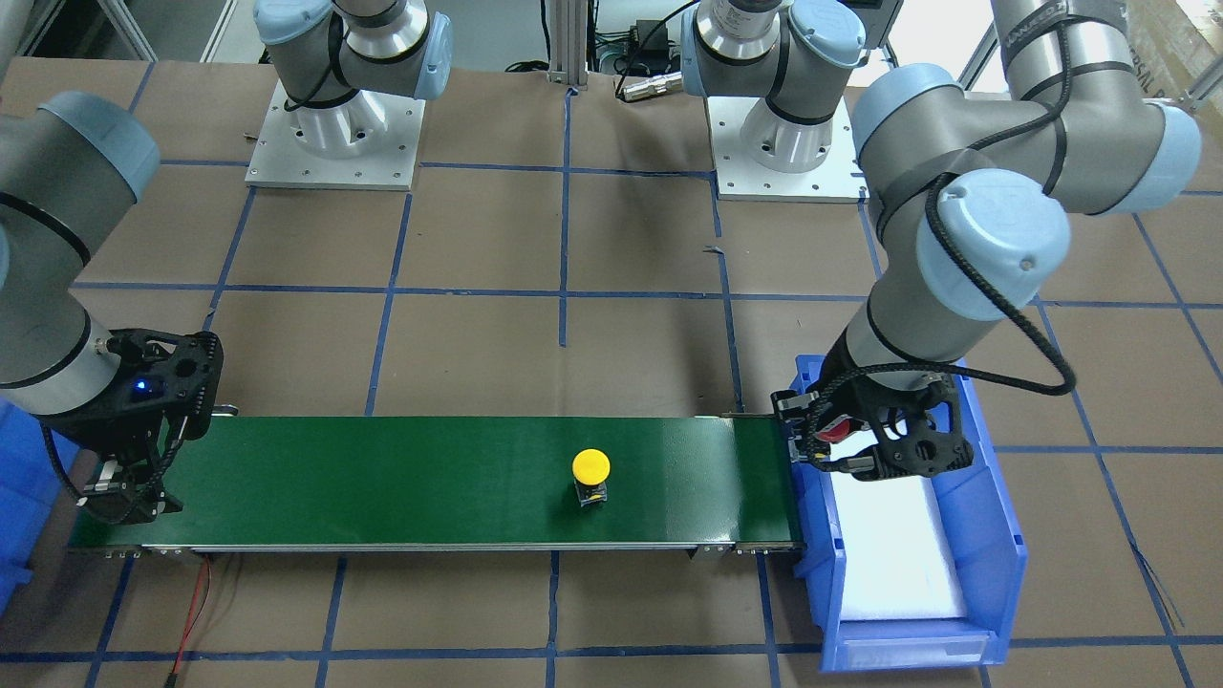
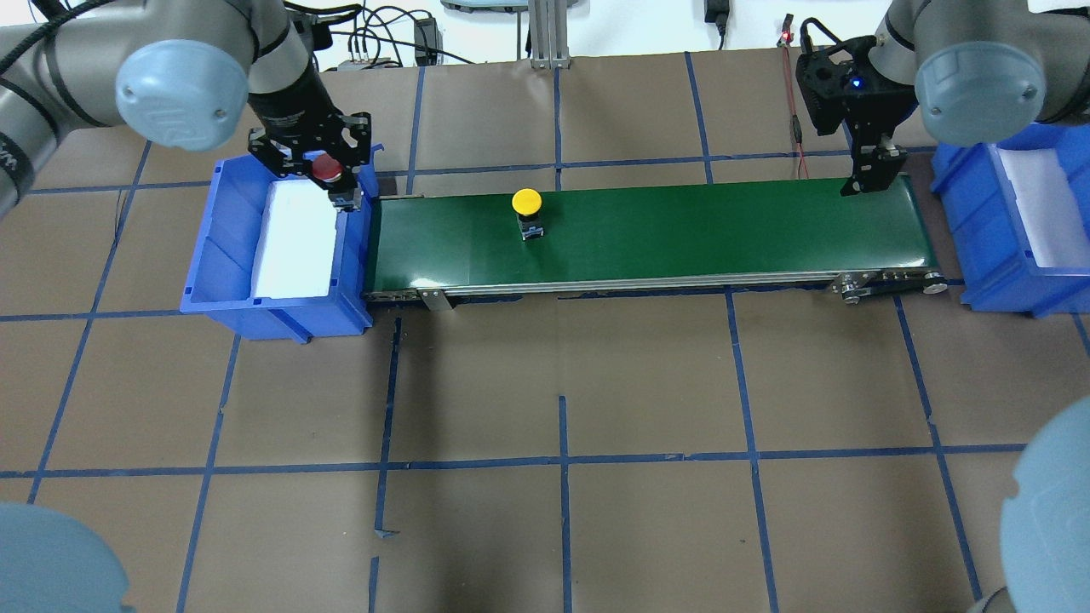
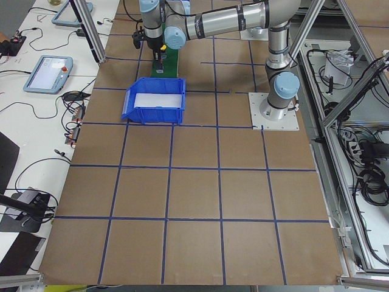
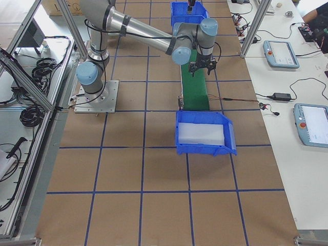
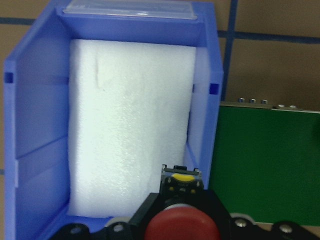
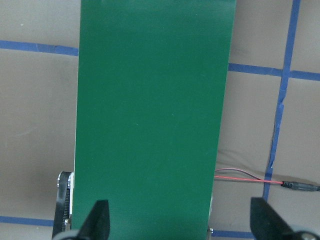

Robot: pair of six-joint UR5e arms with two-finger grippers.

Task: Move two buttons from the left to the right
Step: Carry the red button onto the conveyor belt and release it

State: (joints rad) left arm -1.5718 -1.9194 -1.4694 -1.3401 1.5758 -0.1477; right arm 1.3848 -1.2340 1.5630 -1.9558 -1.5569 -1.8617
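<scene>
The yellow-capped button (image 2: pixel 527 203) stands upright on the green conveyor belt (image 2: pixel 681 230), left of its middle; it also shows in the front view (image 1: pixel 591 467). My left gripper (image 2: pixel 341 194) is shut on the red-capped button (image 2: pixel 324 168), holding it above the left blue bin (image 2: pixel 217 247) at the bin's edge next to the belt. The red cap fills the bottom of the left wrist view (image 5: pixel 182 229). My right gripper (image 2: pixel 858 186) is open and empty above the belt's right end, with its fingers (image 6: pixel 98 220) wide apart.
White foam (image 5: pixel 130 125) lines the left bin. A second blue bin (image 2: pixel 971 213) with foam stands past the belt's right end. A red cable (image 6: pixel 250 178) lies on the brown table by the belt's right end. Blue tape lines grid the table.
</scene>
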